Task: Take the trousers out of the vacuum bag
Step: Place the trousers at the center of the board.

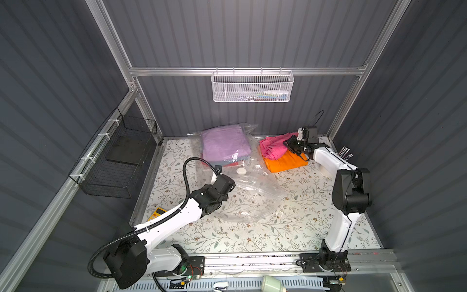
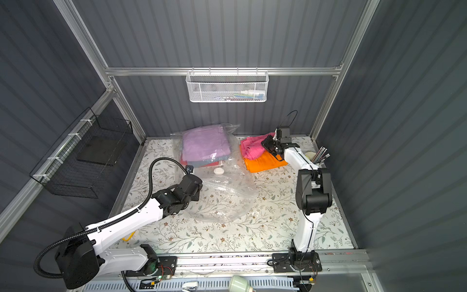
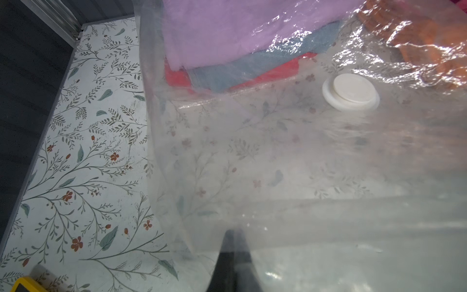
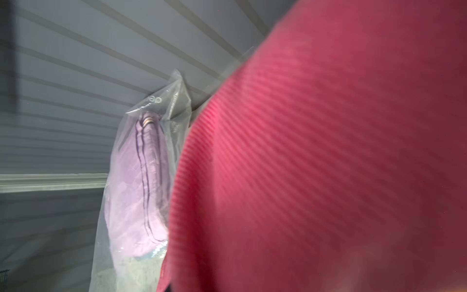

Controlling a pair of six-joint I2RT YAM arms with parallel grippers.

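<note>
vacuum bag (image 1: 252,199) lengthwise front-to-back, lilac trousers (image 1: 222,146) rearward

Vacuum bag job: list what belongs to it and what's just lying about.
Job: vacuum bag, lilac trousers, light blue trousers, red trousers, hot pink trousers, orange trousers.
Lying about: white mesh basket, black wire basket, yellow device, cup of pens.

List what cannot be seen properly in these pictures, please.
- Right gripper jaws: blurred hot pink trousers fill the right wrist view; too small in both top views.
- Left gripper jaws: veiled by vacuum bag film in the left wrist view; whether they pinch it is unclear.
- Red trousers: mostly under the lilac trousers and light blue trousers.
- White basket contents: too small behind mesh, in both top views.
</note>
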